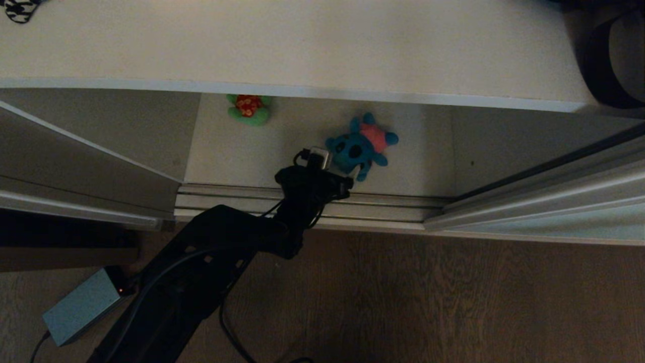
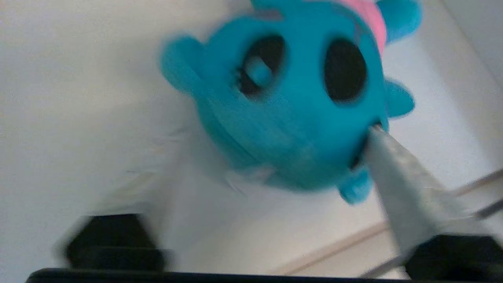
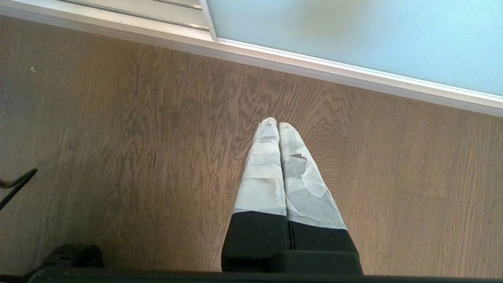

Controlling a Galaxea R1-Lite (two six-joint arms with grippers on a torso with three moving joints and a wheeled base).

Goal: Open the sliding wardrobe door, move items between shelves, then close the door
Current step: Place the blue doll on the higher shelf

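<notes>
A blue plush toy (image 1: 360, 143) with a pink back and black patches lies on the lower shelf (image 1: 242, 156), just behind the door track. My left gripper (image 1: 342, 166) reaches over the track to the toy's near side. In the left wrist view the toy (image 2: 290, 110) sits between the wide-spread jaws of the gripper (image 2: 306, 153); one taped finger (image 2: 401, 184) touches its side and the other is blurred. The upper shelf (image 1: 302, 45) spans the top. The sliding wardrobe door (image 1: 554, 222) stands pushed to the right. My right gripper (image 3: 278, 124) hangs shut over the wooden floor beside the door (image 3: 353, 35).
A green plush with a red middle (image 1: 248, 108) lies further back on the lower shelf, half under the upper shelf's edge. The metal door track (image 1: 352, 206) runs along the front. A grey box (image 1: 83, 305) with cables sits on the floor at the left.
</notes>
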